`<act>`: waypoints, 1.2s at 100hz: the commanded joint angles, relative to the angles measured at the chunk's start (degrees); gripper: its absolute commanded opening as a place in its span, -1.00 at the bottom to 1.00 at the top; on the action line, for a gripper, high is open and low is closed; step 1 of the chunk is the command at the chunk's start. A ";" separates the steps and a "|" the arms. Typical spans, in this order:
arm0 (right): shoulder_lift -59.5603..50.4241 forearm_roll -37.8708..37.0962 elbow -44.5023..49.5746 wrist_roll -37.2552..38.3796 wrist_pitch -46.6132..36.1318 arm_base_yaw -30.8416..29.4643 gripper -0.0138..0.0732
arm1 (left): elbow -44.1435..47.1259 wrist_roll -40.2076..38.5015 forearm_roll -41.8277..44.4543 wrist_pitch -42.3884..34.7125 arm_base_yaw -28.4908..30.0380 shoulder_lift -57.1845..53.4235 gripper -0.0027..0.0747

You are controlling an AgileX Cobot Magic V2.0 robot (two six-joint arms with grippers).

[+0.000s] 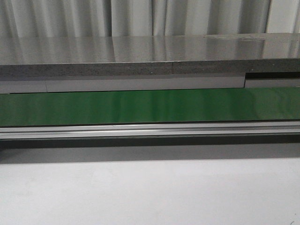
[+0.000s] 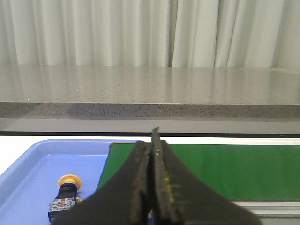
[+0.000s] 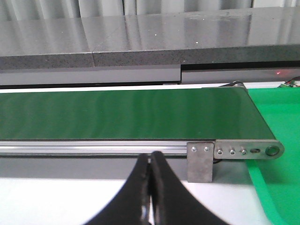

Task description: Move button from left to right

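Note:
The button lies in a blue tray, its yellow-orange cap pointing away and its black body with blue and red marks nearer the camera. My left gripper hangs shut and holds nothing, to the right of the button and apart from it, over the end of the green belt. In the right wrist view my right gripper is shut on nothing in front of the conveyor's metal rail. Neither gripper shows in the front view, nor does the button.
The green conveyor belt runs across the table, with a grey stone ledge behind it. A green mat lies beyond the belt's right end, by a metal bracket. White tabletop spreads in front.

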 commanded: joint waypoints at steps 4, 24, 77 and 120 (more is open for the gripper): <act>-1.02 -0.43 -0.94 -0.01 -4.58 0.03 -0.84 | 2.64 -0.32 -0.28 -4.24 -0.36 -1.79 -0.99; -1.02 -0.43 -0.94 -0.01 -4.58 0.03 -0.84 | 2.64 -0.32 -0.28 -4.38 -0.36 -1.79 -0.99; -1.02 -0.43 -0.94 -0.01 -4.58 0.03 -0.84 | -13.58 -0.42 -2.63 8.78 -0.36 6.61 -0.99; -1.02 -0.43 -0.94 -0.01 -4.58 0.03 -0.84 | -45.95 -0.42 -2.74 43.87 -0.36 32.84 -0.99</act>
